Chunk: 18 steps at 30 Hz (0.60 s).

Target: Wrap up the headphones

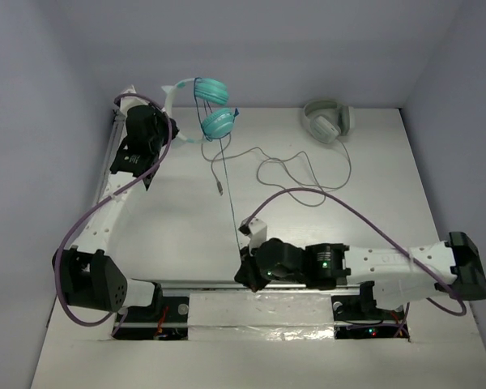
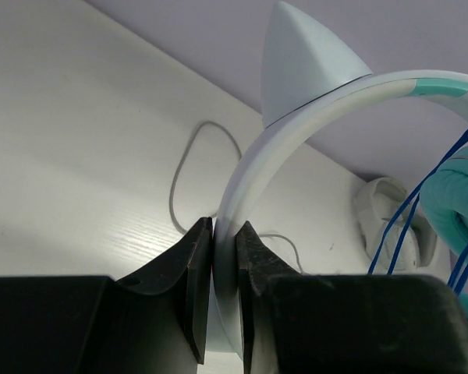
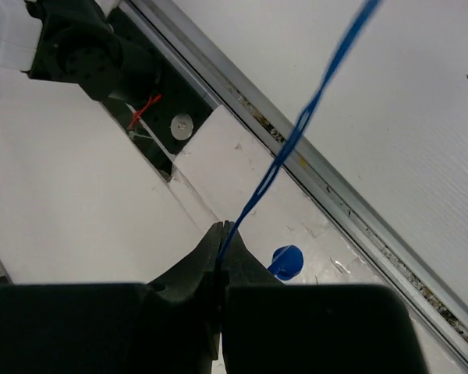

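The headphones (image 1: 213, 105) with teal ear cups and a white headband (image 2: 296, 125) are held up at the far left of the table. My left gripper (image 2: 223, 234) is shut on the headband; it also shows in the top view (image 1: 172, 130). The thin blue cable (image 1: 226, 190) runs taut from the ear cups down to my right gripper (image 1: 245, 274) near the table's front edge. In the right wrist view my right gripper (image 3: 221, 234) is shut on the blue cable (image 3: 296, 132), and the cable's blue plug (image 3: 285, 261) hangs beside the fingers.
Grey-white headphones (image 1: 328, 120) lie at the back right, their grey cable (image 1: 296, 170) looping over the table's middle. A metal rail (image 3: 351, 210) runs along the front edge. Walls close in the back and both sides.
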Each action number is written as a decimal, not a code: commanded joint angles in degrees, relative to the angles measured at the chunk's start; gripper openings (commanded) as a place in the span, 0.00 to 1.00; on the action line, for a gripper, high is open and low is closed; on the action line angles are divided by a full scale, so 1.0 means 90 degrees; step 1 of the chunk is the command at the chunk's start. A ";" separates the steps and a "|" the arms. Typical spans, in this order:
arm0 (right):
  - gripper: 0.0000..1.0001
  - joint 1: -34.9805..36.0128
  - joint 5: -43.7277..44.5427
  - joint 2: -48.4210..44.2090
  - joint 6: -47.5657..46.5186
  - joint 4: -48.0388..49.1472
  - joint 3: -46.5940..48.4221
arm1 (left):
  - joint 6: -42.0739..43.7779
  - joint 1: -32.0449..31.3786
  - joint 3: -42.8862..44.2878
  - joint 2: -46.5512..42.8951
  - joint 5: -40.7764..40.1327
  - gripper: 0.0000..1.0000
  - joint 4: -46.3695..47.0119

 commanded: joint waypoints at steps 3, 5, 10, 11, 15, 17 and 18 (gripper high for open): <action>0.00 0.0243 0.0076 0.0863 -0.0588 -0.0362 0.0818 | -0.0526 0.0083 -0.0318 -0.0124 0.0284 0.00 0.0880; 0.00 0.0243 -0.0178 0.1176 -0.0724 -0.0069 0.0887 | -0.0750 0.0219 -0.0572 -0.0164 0.0633 0.00 0.1085; 0.00 0.0243 -0.0375 0.1763 -0.0842 0.0234 0.1131 | -0.0956 0.0463 -0.0757 -0.0154 0.1249 0.00 0.1174; 0.00 0.0243 -0.0336 0.1860 -0.0861 0.0274 0.1112 | -0.1005 0.0522 -0.0777 -0.0154 0.1551 0.00 0.1251; 0.00 0.0243 -0.0324 0.1842 -0.0852 0.0312 0.1063 | -0.0889 0.0611 -0.0661 -0.0164 0.1458 0.00 0.1087; 0.00 0.0243 -0.0452 0.1744 -0.0900 0.0449 0.1033 | -0.0878 0.0611 -0.0670 -0.0164 0.1446 0.00 0.1125; 0.00 0.0243 -0.0453 0.1715 -0.0920 0.0363 0.1091 | -0.0888 0.0611 -0.0699 -0.0154 0.1504 0.00 0.1183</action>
